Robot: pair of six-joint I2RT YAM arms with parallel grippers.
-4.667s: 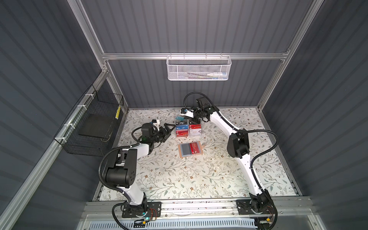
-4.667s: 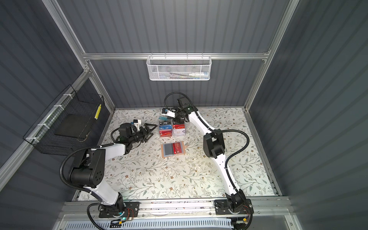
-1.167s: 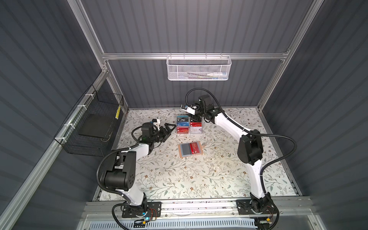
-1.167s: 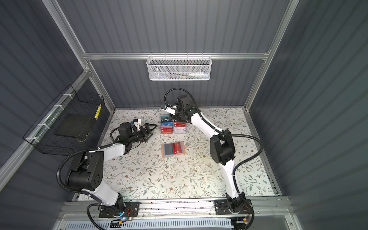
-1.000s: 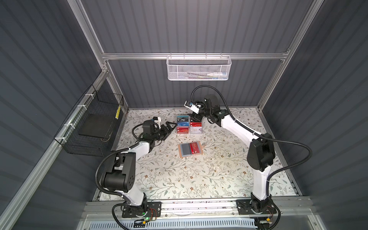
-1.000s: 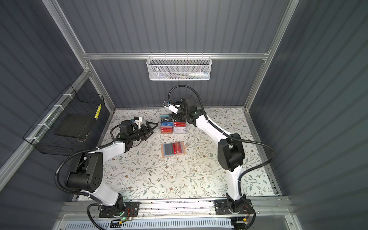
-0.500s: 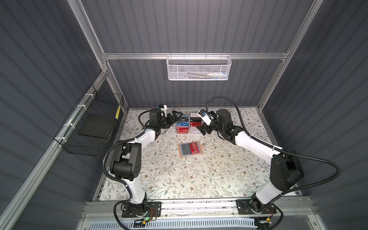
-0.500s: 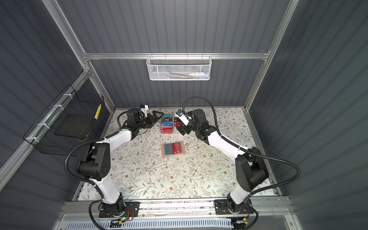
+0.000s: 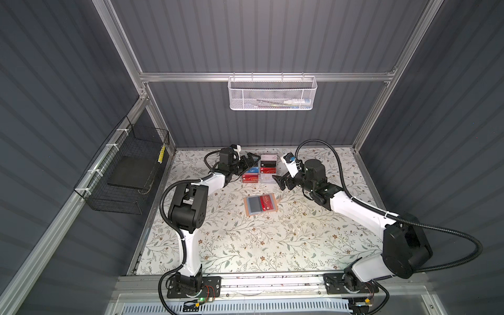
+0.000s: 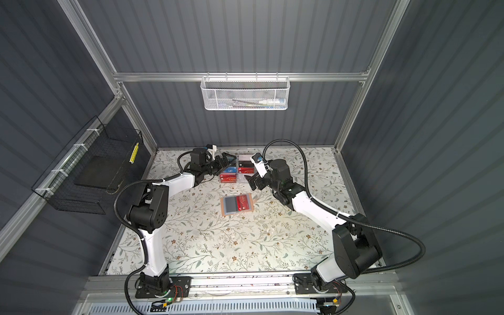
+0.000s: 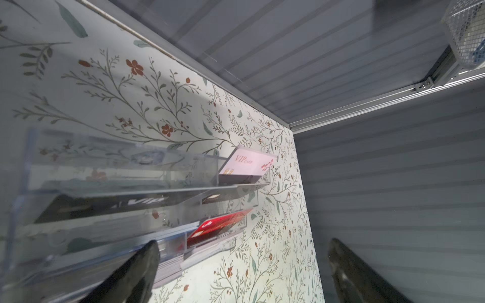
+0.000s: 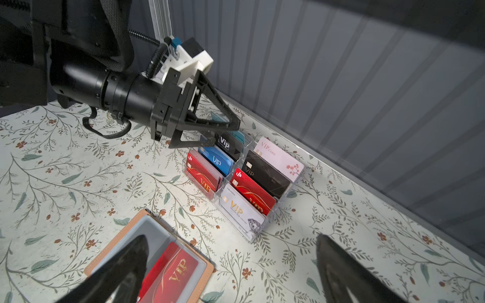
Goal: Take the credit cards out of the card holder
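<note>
One card holder (image 9: 260, 205), one card rack (image 12: 253, 234), two pincers (image 9: 250, 161) (image 9: 280, 183)

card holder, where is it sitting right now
In a top view the card holder lies open on the floral table near the middle, just in front of the clear card rack, with the right gripper nearest it.

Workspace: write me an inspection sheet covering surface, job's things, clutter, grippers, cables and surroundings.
Surface: floral-patterned tabletop, no spills seen.
Job's things: peach-tan booklet card holder lies open; red VIP card sits in its clear sleeve.
Clutter: clear acrylic tiered rack filled with cards, behind the holder.
Grippers: left gripper open at the rack's rear tier; right gripper open, empty, beside the rack.
Cables: black ribbed cables loop off both arms, none on the cards.
Surroundings: white mesh basket on back rail; black wire basket on left wall.
</note>
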